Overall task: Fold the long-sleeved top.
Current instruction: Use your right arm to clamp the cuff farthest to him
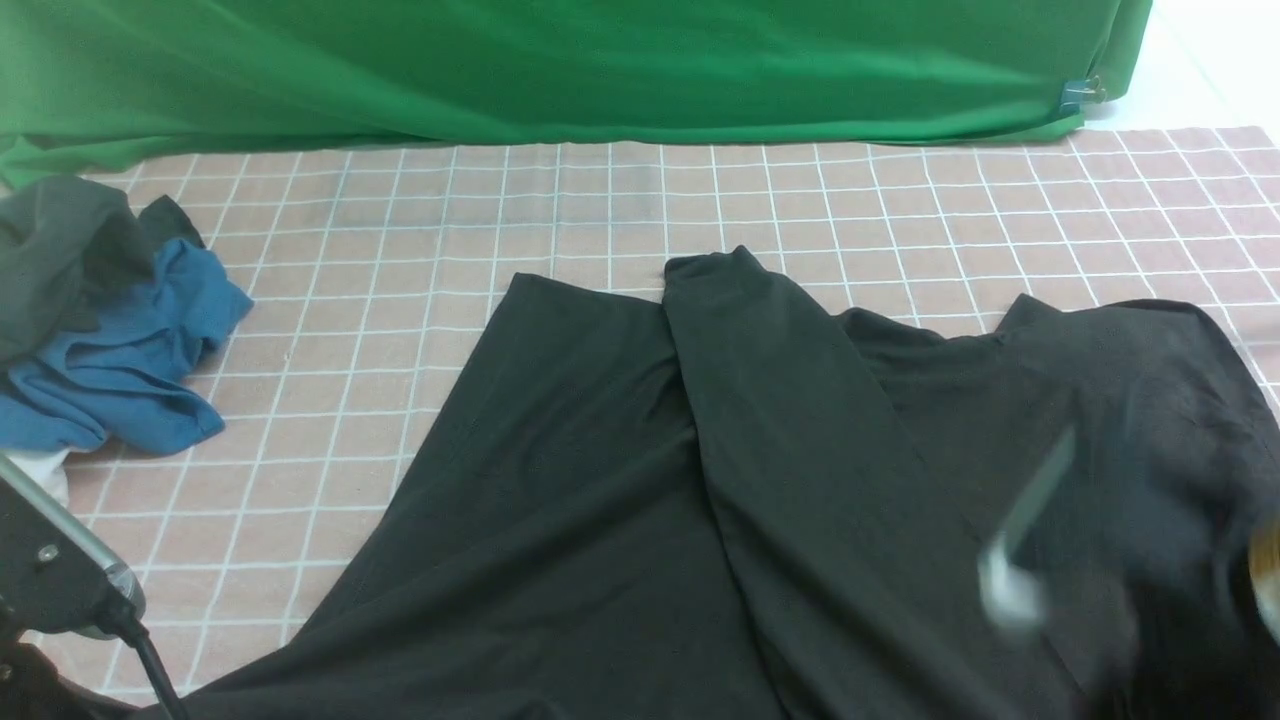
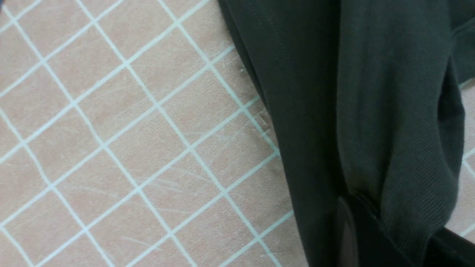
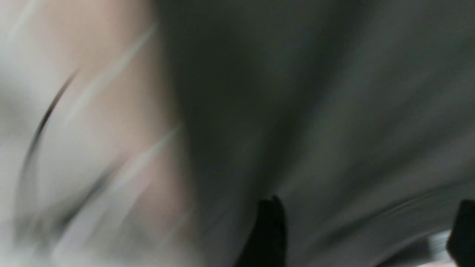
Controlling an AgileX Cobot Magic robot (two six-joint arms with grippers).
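The long-sleeved top (image 1: 620, 520) is black and lies spread over the checked tablecloth, with one sleeve (image 1: 770, 400) folded across its body. In the left wrist view my left gripper (image 2: 360, 211) is shut on a bunched edge of the top (image 2: 400, 129), and the cloth drapes over one dark finger (image 2: 347, 231). That gripper is below the frame edge in the front view. In the right wrist view my right gripper (image 3: 367, 222) is open, its fingers (image 3: 271, 230) wide apart over the blurred black cloth, holding nothing. My right arm (image 1: 1015, 585) is a blurred streak above the top's right side.
A pile of a blue garment (image 1: 130, 360) and a dark grey-green garment (image 1: 60, 250) lies at the table's far left. A green curtain (image 1: 560, 70) hangs along the back. The pink checked tablecloth (image 1: 380, 300) shows bare between pile and top. My left arm's link (image 1: 60, 580) crosses the near left corner.
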